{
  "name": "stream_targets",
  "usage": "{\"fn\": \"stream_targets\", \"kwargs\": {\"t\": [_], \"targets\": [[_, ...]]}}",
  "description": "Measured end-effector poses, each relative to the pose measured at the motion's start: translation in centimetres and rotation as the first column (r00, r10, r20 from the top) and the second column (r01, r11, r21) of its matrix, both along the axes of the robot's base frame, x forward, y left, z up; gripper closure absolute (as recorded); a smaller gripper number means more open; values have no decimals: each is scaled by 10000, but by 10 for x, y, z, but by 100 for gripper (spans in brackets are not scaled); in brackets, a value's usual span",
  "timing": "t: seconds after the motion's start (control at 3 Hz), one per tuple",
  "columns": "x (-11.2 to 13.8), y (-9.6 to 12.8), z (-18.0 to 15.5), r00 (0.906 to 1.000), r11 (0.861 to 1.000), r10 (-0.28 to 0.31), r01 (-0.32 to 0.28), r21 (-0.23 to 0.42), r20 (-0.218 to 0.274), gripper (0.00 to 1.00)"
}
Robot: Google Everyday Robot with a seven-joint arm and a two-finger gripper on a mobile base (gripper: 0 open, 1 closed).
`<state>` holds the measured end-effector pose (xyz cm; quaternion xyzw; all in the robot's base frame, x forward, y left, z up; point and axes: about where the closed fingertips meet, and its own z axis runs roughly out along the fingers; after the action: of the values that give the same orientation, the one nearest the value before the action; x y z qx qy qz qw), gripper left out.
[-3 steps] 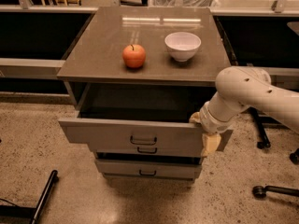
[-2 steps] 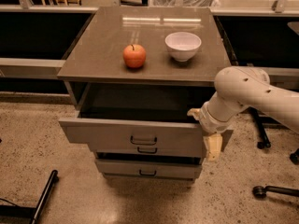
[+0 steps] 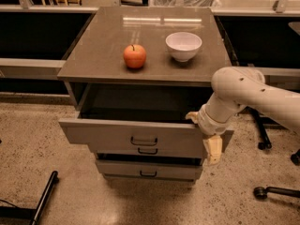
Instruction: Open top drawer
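The cream two-finger gripper [image 3: 209,138] sits against the right front corner of the wide grey top drawer [image 3: 108,134], which stands pulled well out below the grey cabinet top [image 3: 154,25]. It is open and does not grip the drawer front.

speckled tan floor [image 3: 28,149]; dark low shelving [image 3: 33,36] behind; black chair casters [image 3: 260,192] at the right

Dim, warm light comes from above and behind. Pale glare streaks the desk [image 3: 93,55] near its back edge. The top drawer [image 3: 108,135] is dark inside. The claw [image 3: 212,148], below the desk's front right corner, catches light.
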<state>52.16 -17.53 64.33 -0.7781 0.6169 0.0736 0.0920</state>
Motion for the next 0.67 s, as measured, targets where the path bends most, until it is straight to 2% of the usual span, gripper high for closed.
{"fn": "stream_targets", "kwargs": {"t": [0.33, 0.67], "targets": [[-21, 9, -1, 9964, 9980, 630, -623, 142, -571, 19], [-43, 11, 3, 9909, 9944, 994, -957, 443, -903, 40]]}}
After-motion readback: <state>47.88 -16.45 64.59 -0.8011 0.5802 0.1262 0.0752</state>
